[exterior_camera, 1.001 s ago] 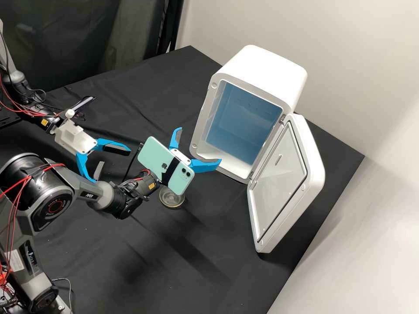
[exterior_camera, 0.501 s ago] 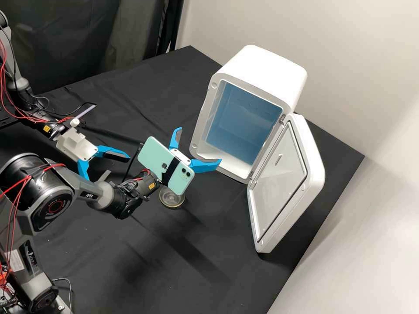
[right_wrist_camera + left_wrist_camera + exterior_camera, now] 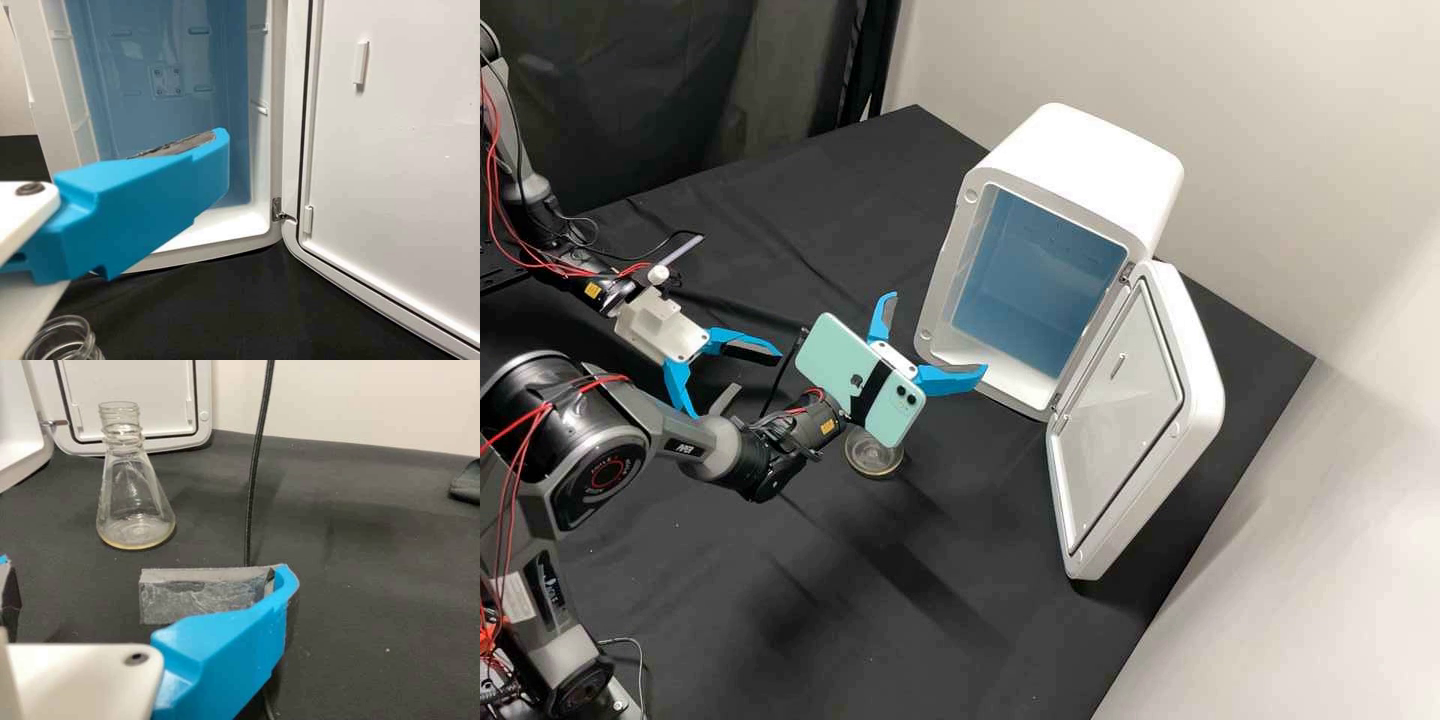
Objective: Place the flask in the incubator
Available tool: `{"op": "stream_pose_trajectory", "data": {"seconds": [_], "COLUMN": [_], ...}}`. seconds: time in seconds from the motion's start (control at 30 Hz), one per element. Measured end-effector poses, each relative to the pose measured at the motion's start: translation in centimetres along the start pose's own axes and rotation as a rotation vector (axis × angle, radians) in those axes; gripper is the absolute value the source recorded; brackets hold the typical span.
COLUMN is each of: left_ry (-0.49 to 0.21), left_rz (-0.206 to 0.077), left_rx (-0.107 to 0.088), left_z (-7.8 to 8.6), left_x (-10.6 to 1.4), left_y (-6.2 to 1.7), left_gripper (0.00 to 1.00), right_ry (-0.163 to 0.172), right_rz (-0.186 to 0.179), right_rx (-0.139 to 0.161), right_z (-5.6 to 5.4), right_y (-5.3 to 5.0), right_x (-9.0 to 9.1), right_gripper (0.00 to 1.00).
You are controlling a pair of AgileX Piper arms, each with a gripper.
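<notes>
The white incubator (image 3: pixel 1070 170) stands with its door (image 3: pixel 1140 420) swung wide; just before its opening the right gripper (image 3: pixel 920 345) hangs unmoved, spread open and empty. Farther from the incubator the left gripper (image 3: pixel 712 368), also spread, has only drifted slightly. The grasp, I'd judge, hasn't begun: the flask (image 3: pixel 872 455) stands upright on the bench (image 3: pixel 880 600) before the incubator, under the right gripper.

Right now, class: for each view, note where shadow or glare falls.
High view: the incubator door throws a dark shadow on the bench beneath it; left wrist view: bright glints on the flask; right wrist view: pale reflections on the incubator's blue back wall.
</notes>
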Motion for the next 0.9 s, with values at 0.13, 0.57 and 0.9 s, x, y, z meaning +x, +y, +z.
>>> {"op": "stream_pose_trajectory", "data": {"seconds": [0.13, 0.57, 0.9], "left_ry": [-0.004, 0.057, 0.061], "left_rz": [0.000, 0.061, 0.071], "left_rx": [-0.003, -0.045, -0.017], "left_z": [0.0, -2.1, -1.9], "left_x": [0.0, 0.3, 0.2], "left_y": [0.06, 2.00, 2.39], "left_gripper": [1.00, 1.00, 1.00], "right_ry": [0.000, 0.000, 0.000], "right_rz": [0.000, 0.000, 0.000], "right_rx": [0.000, 0.000, 0.000], "right_z": [0.0, 0.0, 0.0], "right_y": [0.0, 0.0, 0.0], "right_x": [0.0, 0.0, 0.0], "right_gripper": [1.00, 1.00, 1.00]}}
